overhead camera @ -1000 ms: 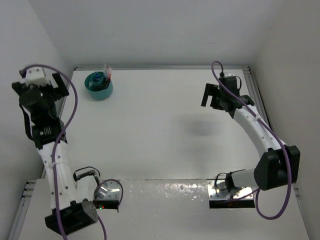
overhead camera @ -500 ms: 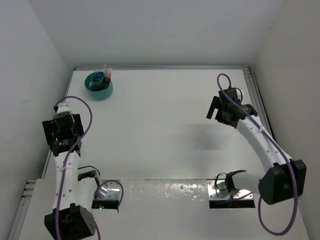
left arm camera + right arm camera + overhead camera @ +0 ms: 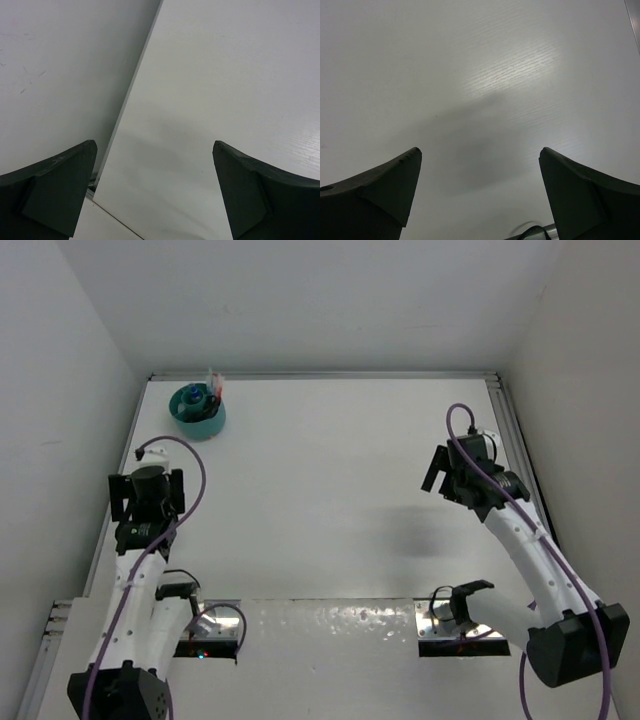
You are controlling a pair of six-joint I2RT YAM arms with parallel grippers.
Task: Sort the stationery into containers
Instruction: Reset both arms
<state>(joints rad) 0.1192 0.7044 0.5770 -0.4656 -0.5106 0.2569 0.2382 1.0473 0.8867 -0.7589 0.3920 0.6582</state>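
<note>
The round teal tub [image 3: 197, 412] stands at the table's far left corner in the top view, with stationery standing in it, a red and a white item sticking up at its far side [image 3: 214, 383]; single items are too small to tell. My left gripper [image 3: 146, 492] is open and empty over the table's left edge, well nearer than the tub. In its wrist view its gripper [image 3: 155, 195] shows only bare table and wall. My right gripper [image 3: 440, 468] is open and empty over the right side of the table; its wrist view [image 3: 480, 197] shows bare white table.
White walls close in the table on the left, back and right. A metal rail [image 3: 513, 430] runs along the table's right edge and another along the left edge [image 3: 129, 95]. The arm bases and metal plates [image 3: 330, 625] sit at the near edge.
Both arms have drawn back toward the near edge: the left gripper came down and nearer from beside the left wall, and the right gripper moved nearer and slightly right. Both stayed open.
</note>
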